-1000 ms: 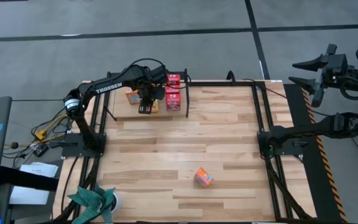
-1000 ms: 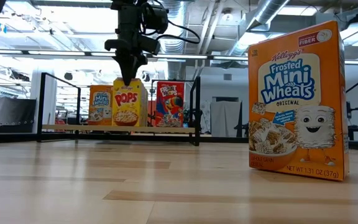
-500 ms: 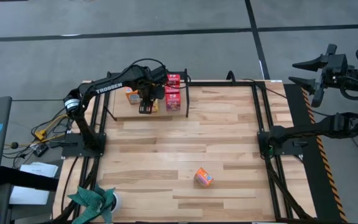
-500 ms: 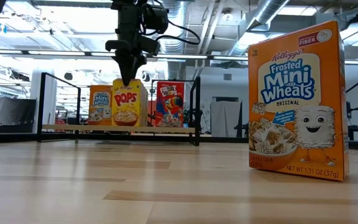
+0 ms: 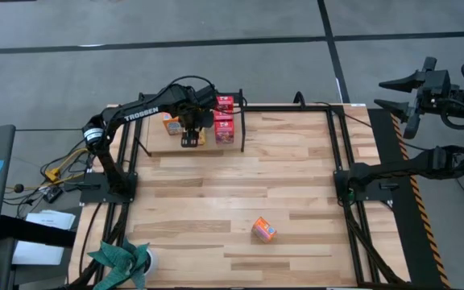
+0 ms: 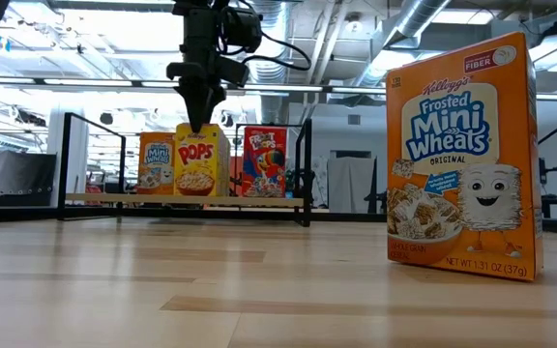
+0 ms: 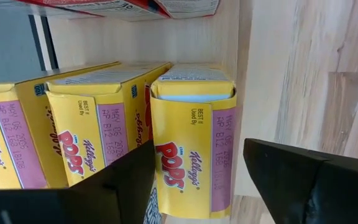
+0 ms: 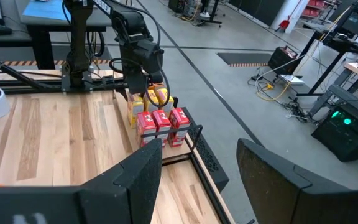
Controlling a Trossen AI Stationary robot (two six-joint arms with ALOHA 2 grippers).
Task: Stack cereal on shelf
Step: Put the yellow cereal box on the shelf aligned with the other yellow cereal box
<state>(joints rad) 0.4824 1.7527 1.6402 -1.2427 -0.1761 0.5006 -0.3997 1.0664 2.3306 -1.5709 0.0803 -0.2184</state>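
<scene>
Shelf: we find the shelf (image 5: 190, 143) at the far left of the table (image 5: 240, 201), a black frame with a light board, already carrying orange, yellow and red cereal boxes in rows.
Left gripper: the left gripper (image 5: 189, 138) hangs pointing down over the near row of the shelf, directly above a yellow Pops box (image 7: 191, 140).
Left jaws: in the left wrist view the two fingers (image 7: 303, 180) stand apart on either side of that box with a gap showing on each side — we judge the box released, not gripped.
Placement: the Pops box stands upright, a gap between its side and the next yellow box (image 7: 95, 124), and the row faces forward.
Stacking: red boxes (image 8: 160, 121) sit on the right part of the shelf, one behind another.
Remaining cereal: one orange Mini-Wheats box (image 5: 264, 229) stands alone on the near middle of the table, well apart from the shelf — we judge it the next pick.
Right gripper: the right gripper (image 5: 405, 93) waits off the table's far right edge, fingers spread and holding nothing.
</scene>
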